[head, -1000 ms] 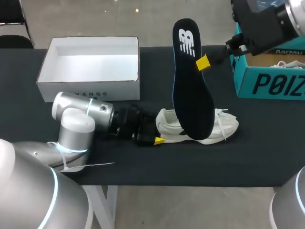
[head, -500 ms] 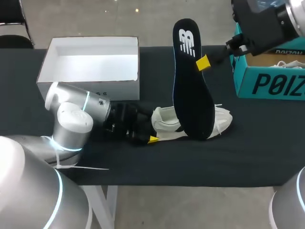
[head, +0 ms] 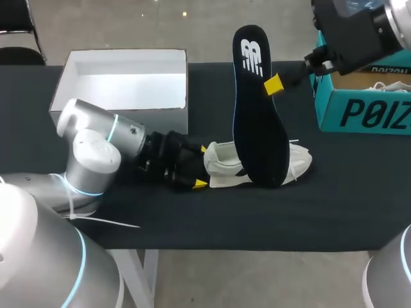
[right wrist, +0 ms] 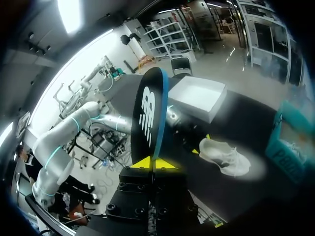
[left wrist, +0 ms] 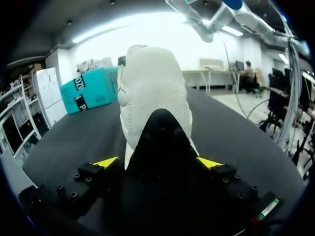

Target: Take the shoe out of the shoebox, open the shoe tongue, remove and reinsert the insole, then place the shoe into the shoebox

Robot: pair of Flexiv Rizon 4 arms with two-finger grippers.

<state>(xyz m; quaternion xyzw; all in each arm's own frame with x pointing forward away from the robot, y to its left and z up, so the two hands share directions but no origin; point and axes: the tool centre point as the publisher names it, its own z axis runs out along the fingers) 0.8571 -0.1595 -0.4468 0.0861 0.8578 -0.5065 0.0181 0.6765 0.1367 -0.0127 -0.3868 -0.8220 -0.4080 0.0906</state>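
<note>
The left end effector (left wrist: 157, 162) is open and empty, its yellow-tipped fingers (left wrist: 106, 162) just short of the heel of a white sneaker. The shoe rests upright on the black table (left wrist: 64, 142), its plain white heel facing the camera and its toe pointing away. A teal shoebox (left wrist: 96, 88) sits farther off on the table, well apart from the shoe.

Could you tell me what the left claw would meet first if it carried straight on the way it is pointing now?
The white mesh sneaker: its heel sits just ahead of the left claw's open yellow tips.
</note>
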